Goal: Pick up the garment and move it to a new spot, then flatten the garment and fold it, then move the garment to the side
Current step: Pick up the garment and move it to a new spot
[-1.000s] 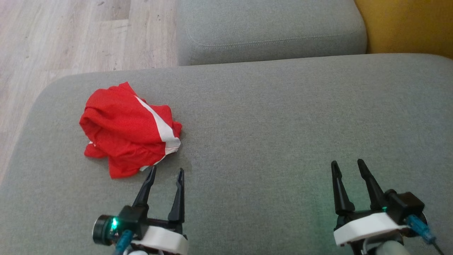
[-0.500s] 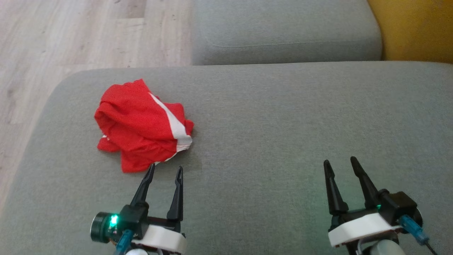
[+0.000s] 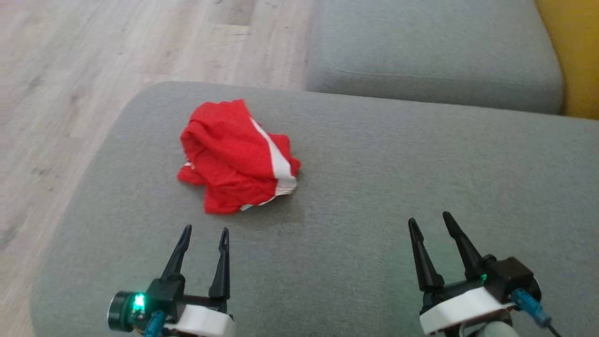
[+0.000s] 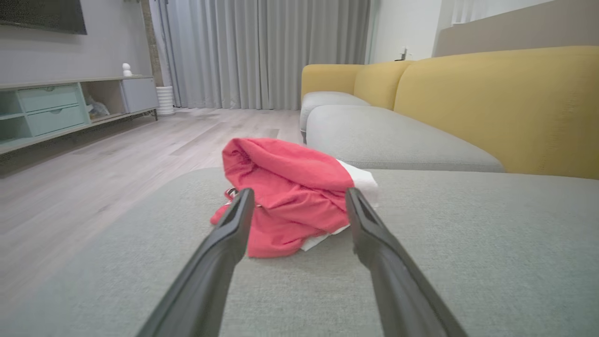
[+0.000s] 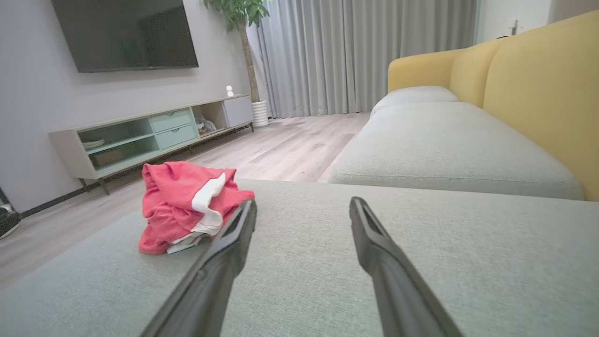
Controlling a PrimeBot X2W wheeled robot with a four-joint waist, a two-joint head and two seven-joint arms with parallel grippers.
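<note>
lying in a crumpled heap on the seat point(image 3: 374, 201), the garment point(image 3: 236, 154) is sitting at abt 11 o'clock in the head view, near the seat's rounded corner, w/ the floor point(image 3: 70, 93) beyond it at 9–10 o'clock. it's showing red w/ a white band point(image 3: 277, 164) running down its 3 o'clock side. folds are bunching over each other, so hems and openings are hard to make out.

the left gripper point(image 3: 206, 228) is hovering at 7 o'clock, jaws spread wide, nothing between them. the garment is lying ahead of its tips at abt 1 o'clock, near but apart. the right gripper point(image 3: 429, 217) is hanging at 5 o'clock, jaws also spread and empty, well apart from the garment, which is showing at 8–9 o'clock in its wrist view.

handling, as a guess: it's looking like thin fabric, so light, soft and floppy. it'll prob be draping and swinging once lifted. it's not looking fragile, but a shallow pinch is risking catching one layer only and letting the rest unroll. the best hold is prob the raised fold on top of the heap, or the near edge at the pile's 6 o'clock. the left arm is looking closest for it. the pick isn't begun yet.
</note>
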